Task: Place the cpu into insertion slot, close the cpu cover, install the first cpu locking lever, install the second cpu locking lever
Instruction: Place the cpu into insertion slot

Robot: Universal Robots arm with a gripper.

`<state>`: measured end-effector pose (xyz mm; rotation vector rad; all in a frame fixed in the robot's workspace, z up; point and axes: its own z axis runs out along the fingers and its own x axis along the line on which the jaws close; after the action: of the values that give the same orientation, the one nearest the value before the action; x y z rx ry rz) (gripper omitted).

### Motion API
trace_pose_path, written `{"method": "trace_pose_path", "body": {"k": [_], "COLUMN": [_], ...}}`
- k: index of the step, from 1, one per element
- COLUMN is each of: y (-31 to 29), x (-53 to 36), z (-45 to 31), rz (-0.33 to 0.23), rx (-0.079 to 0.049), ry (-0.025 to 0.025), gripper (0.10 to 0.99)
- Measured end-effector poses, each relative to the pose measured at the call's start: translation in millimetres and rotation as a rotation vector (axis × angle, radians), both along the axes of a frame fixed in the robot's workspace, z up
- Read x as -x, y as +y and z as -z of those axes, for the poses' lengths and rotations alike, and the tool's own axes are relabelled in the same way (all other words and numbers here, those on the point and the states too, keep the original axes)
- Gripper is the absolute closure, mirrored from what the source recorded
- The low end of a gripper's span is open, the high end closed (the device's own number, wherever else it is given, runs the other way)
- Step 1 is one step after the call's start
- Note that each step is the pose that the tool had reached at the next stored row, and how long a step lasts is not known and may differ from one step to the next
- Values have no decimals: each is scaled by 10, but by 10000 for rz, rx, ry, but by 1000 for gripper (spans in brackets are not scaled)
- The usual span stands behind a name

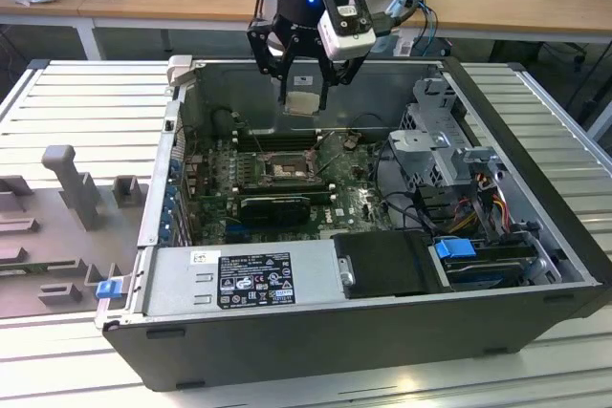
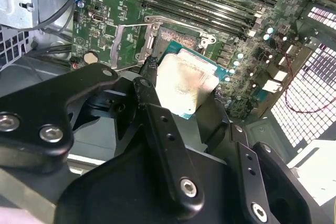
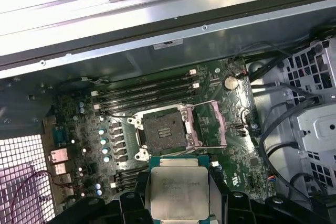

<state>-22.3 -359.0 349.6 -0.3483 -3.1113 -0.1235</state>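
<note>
My gripper (image 1: pixel 302 100) hangs over the open computer case, shut on the cpu (image 1: pixel 302 103), a pale silvery square chip held flat by its edges. In both wrist views the black fingers (image 3: pixel 137 199) clamp two opposite sides of the cpu (image 3: pixel 178 190) (image 2: pixel 186 83). Below it on the green motherboard lies the insertion slot (image 3: pixel 165 129) (image 1: pixel 285 170), a black-framed square socket with a brownish centre, uncovered. The cpu cover (image 3: pixel 210 124) (image 2: pixel 127 43), a thin metal frame plate, is swung open beside the slot. The chip is well above the socket and not touching it.
Long black memory slots (image 1: pixel 275 140) run behind the socket and a black expansion card (image 1: pixel 275 205) in front of it. A drive cage with cables (image 1: pixel 449 145) fills the exterior view's right; the power supply (image 1: pixel 244 279) lies in front. A grey fixture (image 1: pixel 72 183) stands outside the case.
</note>
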Motion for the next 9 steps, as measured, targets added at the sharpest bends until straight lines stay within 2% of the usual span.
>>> {"method": "trace_pose_path", "body": {"k": [4,7,9], "y": [0,0,0], "x": [0,0,0], "z": [21,49,68], "rz": [101,225,320], "rx": [89,249,298], "ry": [-1,-1,1], "gripper": [545,545,545]}}
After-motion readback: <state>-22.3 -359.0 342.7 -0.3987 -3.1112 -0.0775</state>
